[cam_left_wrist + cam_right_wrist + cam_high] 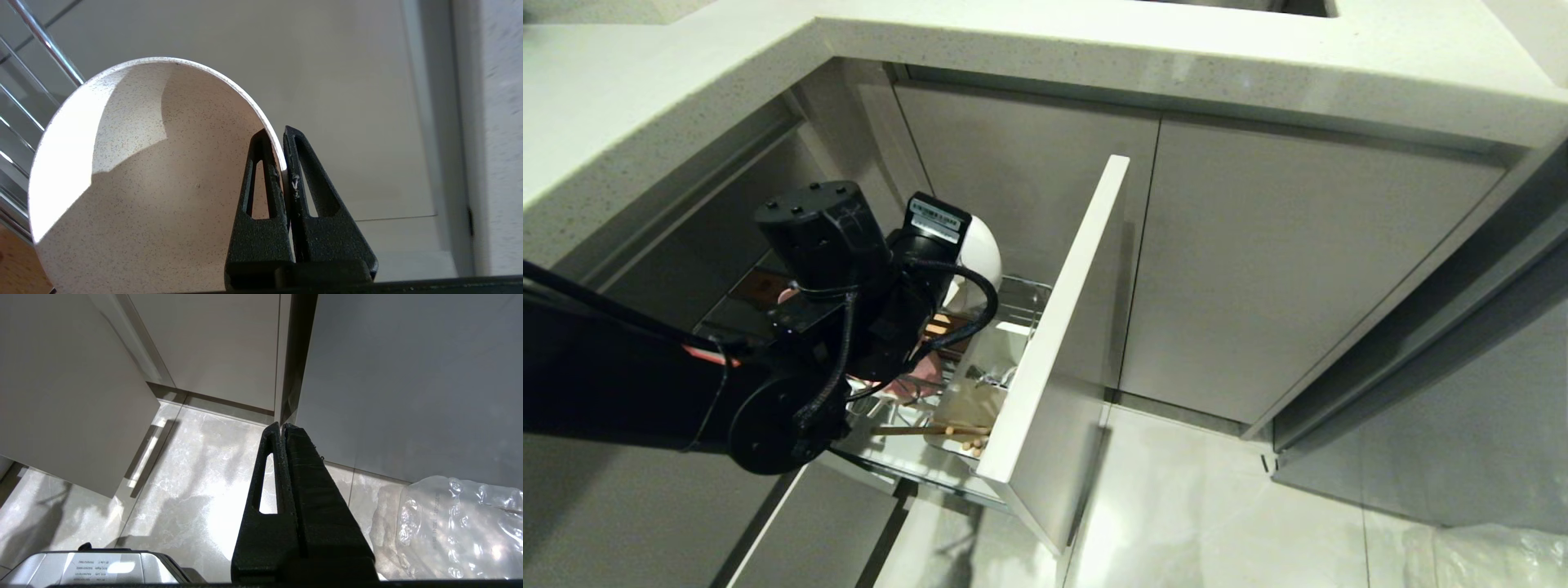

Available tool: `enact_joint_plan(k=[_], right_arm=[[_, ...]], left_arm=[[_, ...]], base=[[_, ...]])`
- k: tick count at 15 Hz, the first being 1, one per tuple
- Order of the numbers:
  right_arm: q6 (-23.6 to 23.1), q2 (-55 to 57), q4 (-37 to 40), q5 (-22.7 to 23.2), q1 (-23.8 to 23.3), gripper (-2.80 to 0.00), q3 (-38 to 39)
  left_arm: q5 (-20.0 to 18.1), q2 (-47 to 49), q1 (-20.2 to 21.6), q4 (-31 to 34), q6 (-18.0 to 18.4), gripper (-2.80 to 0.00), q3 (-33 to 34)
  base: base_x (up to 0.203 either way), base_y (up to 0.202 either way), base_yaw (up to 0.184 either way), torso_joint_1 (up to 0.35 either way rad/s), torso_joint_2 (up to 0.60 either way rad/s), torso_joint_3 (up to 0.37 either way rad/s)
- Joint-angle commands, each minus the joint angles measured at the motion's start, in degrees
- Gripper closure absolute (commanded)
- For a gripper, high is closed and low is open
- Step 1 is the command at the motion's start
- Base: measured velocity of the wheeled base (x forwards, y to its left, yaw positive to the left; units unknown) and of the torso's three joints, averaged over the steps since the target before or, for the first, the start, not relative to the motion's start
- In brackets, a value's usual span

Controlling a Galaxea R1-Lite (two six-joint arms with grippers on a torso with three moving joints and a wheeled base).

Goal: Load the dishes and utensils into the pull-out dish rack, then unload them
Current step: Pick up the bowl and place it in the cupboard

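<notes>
The pull-out dish rack (1027,296) stands drawn out, its pale front panel (1058,343) edge-on to me. My left arm (849,269) reaches into it from the left. The left gripper (277,132) is shut on the rim of the speckled cream-white bowl (143,175), one finger inside and one outside. The bowl (982,249) is tipped on edge above the rack's wires. Wooden chopsticks (931,429) lie at the rack's near end. A bit of the pink plate (913,384) shows under the arm. My right gripper (282,425) hangs shut and empty over the floor.
Grey cabinet doors (1298,269) stand behind and right of the rack, under a speckled countertop (1094,49). The tiled floor (1217,506) lies to the right. Bubble wrap (449,526) sits on the floor by the right arm. Another drawer front (809,531) shows below the rack.
</notes>
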Motion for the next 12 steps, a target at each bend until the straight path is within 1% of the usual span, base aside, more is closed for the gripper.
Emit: enact_joint_plan(k=[1,5,9,12], right_arm=[[0.0,0.0,0.0,0.0,0.0,0.0,0.0],[0.0,0.0,0.0,0.0,0.0,0.0,0.0],[0.0,0.0,0.0,0.0,0.0,0.0,0.0],[0.0,0.0,0.0,0.0,0.0,0.0,0.0]], left_arm=[[0.2,1.1,0.0,-0.6,-0.3,0.0,-0.1],[0.1,3.0,0.0,-3.4,-0.2,0.0,-1.0],[0.1,5.3,0.0,-3.7,-0.1,0.0,-2.7],[0.1,6.8,0.0,-5.0,-0.1,0.0,-3.3]], base=[[0.0,0.0,0.0,0.0,0.0,0.0],[0.0,0.0,0.0,0.0,0.0,0.0],[0.0,0.0,0.0,0.0,0.0,0.0],[0.0,0.0,0.0,0.0,0.0,0.0]])
